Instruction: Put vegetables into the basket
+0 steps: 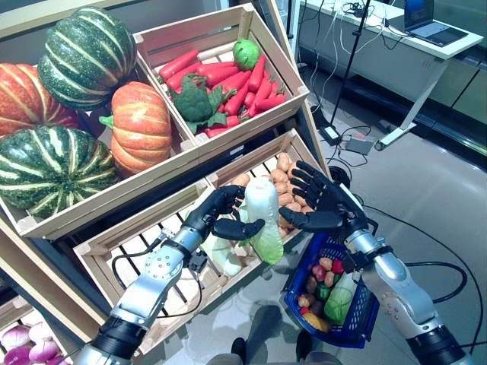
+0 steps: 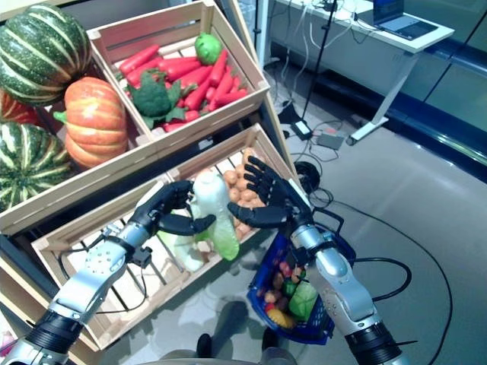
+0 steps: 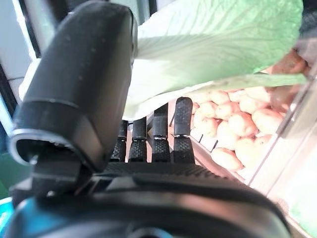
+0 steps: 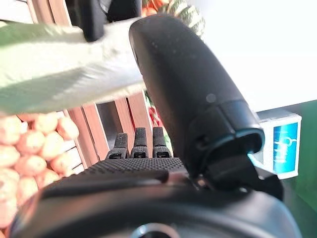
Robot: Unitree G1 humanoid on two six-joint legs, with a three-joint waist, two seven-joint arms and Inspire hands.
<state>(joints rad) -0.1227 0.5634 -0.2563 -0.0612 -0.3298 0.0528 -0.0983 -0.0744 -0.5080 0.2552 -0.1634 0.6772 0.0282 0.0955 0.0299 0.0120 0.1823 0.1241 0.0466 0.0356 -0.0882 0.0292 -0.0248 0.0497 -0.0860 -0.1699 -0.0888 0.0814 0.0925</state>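
1. Transfer step — left hand curls round the cabbage, held between its thumb and fingers.
2. Right hand spread wide just beside it — next, I judge, lower it into the basket below.

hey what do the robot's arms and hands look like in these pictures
Both arms are silver-grey metal shells with round joint covers and a black cuff lower down each forearm. The left hand and the right hand are dark, almost black, with segmented fingers and ribbed pads, and a broad smooth thumb seen close in the wrist views. A thin black cable loops beside the left arm's wrist.
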